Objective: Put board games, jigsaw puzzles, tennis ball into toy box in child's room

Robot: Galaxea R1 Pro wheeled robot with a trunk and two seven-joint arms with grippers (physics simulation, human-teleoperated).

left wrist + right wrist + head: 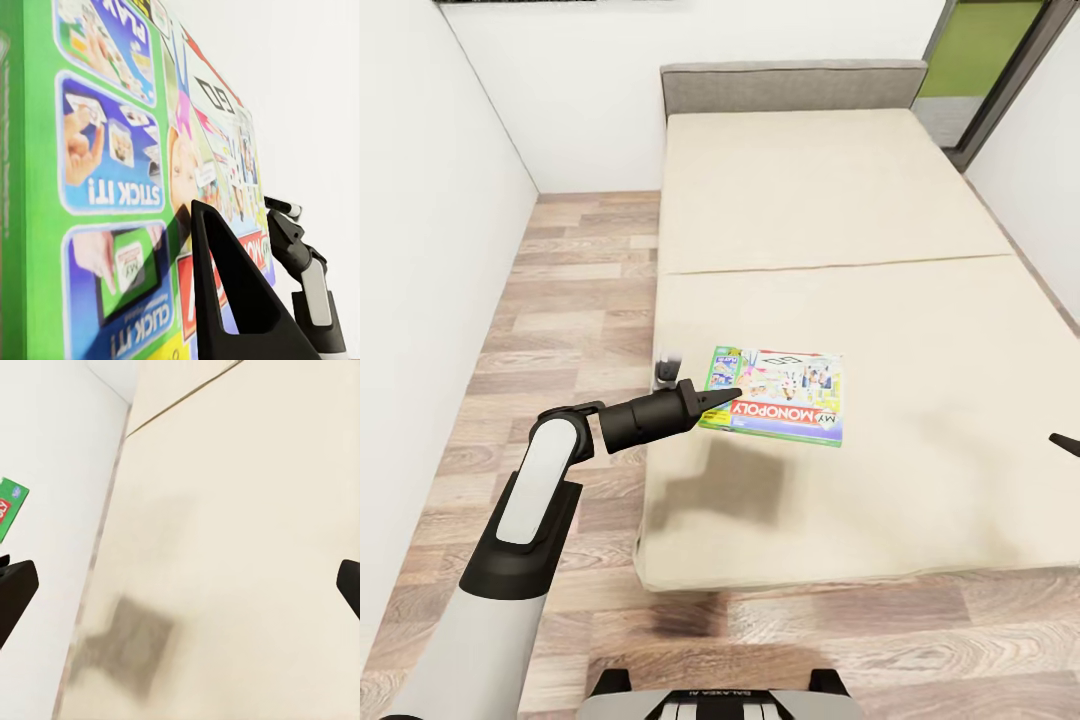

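The green-edged Monopoly board game [780, 396] is over the near left part of the beige bed [830, 200]. A dark box-shaped shadow lies on the cover apart from it, so it looks lifted. My left gripper [712, 398] is shut on its left edge. In the left wrist view one black finger [240, 300] lies across the printed top of the board game [112, 187], and the other finger is hidden behind it. My right gripper [182, 589] hangs open over bare bed cover, its tip [1065, 440] at the right edge of the head view.
A strip of wood-plank floor [575, 300] runs between the bed and the white wall [420, 250] on the left. The grey headboard [790, 88] stands against the far wall. A dark-framed opening with green behind it [980, 40] is at the far right.
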